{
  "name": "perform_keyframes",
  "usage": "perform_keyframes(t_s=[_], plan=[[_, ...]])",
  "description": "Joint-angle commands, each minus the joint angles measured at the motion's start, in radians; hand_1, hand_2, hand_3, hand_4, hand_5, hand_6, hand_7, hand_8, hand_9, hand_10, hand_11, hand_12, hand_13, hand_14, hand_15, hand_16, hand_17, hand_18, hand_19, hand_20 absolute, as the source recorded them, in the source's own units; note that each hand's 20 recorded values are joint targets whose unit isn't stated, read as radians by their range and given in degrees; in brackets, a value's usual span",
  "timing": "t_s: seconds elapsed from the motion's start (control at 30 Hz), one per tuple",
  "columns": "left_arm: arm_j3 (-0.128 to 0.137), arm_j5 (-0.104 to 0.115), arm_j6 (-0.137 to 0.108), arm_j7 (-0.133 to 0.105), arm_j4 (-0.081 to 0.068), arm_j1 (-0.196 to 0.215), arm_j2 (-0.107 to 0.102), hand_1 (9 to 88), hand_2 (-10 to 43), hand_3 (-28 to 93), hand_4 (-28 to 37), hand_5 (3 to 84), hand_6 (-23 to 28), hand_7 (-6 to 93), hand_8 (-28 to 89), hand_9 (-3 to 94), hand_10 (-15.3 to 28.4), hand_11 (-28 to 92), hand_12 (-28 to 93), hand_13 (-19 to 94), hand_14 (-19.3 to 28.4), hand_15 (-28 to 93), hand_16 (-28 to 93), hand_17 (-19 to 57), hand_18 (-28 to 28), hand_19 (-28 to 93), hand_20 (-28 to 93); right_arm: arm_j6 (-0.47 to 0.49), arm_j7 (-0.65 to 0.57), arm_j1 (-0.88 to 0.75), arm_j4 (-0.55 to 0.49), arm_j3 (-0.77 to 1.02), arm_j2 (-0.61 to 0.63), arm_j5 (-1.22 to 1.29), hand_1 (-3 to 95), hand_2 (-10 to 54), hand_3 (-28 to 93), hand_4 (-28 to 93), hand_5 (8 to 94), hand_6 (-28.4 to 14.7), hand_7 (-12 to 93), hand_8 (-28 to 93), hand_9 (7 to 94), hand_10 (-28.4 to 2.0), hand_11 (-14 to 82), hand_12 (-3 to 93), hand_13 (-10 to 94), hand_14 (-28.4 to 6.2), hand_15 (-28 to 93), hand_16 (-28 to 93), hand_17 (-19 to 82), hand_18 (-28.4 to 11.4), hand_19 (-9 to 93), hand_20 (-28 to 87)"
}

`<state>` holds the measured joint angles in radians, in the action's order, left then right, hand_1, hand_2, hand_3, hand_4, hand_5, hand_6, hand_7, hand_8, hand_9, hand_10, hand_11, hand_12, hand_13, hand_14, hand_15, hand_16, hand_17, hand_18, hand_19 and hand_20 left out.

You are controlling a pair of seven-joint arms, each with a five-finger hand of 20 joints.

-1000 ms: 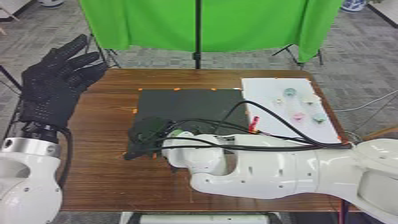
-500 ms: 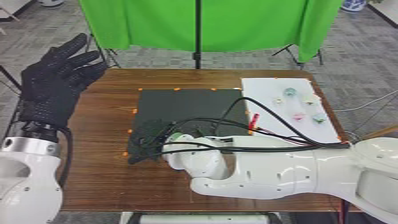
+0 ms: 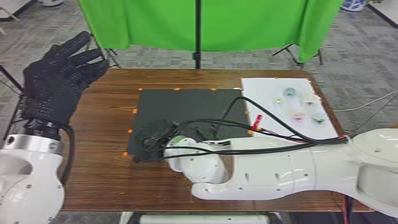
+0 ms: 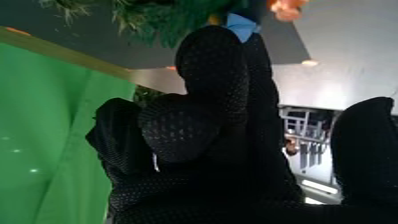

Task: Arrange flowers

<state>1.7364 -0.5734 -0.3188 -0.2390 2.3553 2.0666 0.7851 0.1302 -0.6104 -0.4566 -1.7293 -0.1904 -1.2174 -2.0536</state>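
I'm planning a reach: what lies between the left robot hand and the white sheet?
The head view shows brown table, then the black mat, between the left robot hand and white sheet.

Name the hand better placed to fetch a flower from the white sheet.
Right, I'd judge: the right hand is over the dark mat, nearer the white sheet with its small flowers; the left hand is at the far left.

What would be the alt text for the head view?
Robot's right hand is over a dark mat on a brown table, left of small pale items on a white sheet; the left hand is raised, open.
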Motion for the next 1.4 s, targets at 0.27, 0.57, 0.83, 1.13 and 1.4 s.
perform_keyframes(t_s=[0.27,0.57,0.83,1.13,1.4], plan=[[0.053,0.007,-0.031,-0.024,0.029,0.118,0.027,21.2,9.6,77,-28.3,35.6,9.8,12.6,-9,30.4,19.9,27,10,24,27.4,52,-11,-6.3,24.2,66,5,-0.321,0.049,0.082,-0.038,-0.011,0.021,0.022,8.1,14.6,71,-28,59.6,3.8,15,-14,84.5,-12.1,51.2,22.2,77,-10.3,80,23,44,-23.9,93,57],[0.146,0.009,-0.041,-0.059,0.06,0.246,0.05,21.2,9.6,77,-28.3,35.6,9.8,12.5,-9,30.4,19.9,27,10,24,27.4,52,-11,-6.3,24.2,66,5,-0.299,-0.032,0.026,-0.119,0.154,0.185,0.048,11.9,11.0,76,-28,56.8,1.2,15,-14,74.5,-16.1,28.6,17.3,67,-13.1,63,16,34,-23.5,85,29],[0.189,0.03,-0.052,-0.079,0.062,0.317,0.082,21.2,9.4,78,-28.3,35.5,9.7,12.5,-9,30.5,20.0,27,10,24,27.5,52,-10,-6.3,24.2,66,5,-0.252,-0.166,-0.127,-0.16,0.375,0.351,0.068,18.2,6.8,80,-26,55.8,-0.6,17,-13,65.9,-17.2,23.1,15.8,59,-14.7,55,13,31,-23.3,78,20],[0.201,0.031,-0.05,-0.102,0.072,0.358,0.089,21.0,9.4,77,-28.3,35.5,9.7,12.5,-9,30.4,19.9,27,10,24,27.4,52,-10,-6.5,24.3,66,5,-0.287,-0.352,-0.362,-0.189,0.611,0.498,0.01,21.6,5.6,78,-25,53.1,-1.9,16,-13,61.8,-18.2,20.5,15.1,57,-15.7,54,12,30,-23.7,77,17],[0.165,0.034,-0.053,-0.098,0.067,0.34,0.091,21.1,9.4,77,-28.3,35.5,9.7,12.5,-9,30.4,19.7,27,10,24,27.6,52,-10,-6.5,24.3,66,5,-0.283,-0.494,-0.549,-0.208,0.839,0.538,-0.007,24.4,3.5,76,-25,55.3,-3.5,15,-12,64.0,-19.2,20.4,14.9,60,-16.3,57,12,32,-24.4,81,15]])
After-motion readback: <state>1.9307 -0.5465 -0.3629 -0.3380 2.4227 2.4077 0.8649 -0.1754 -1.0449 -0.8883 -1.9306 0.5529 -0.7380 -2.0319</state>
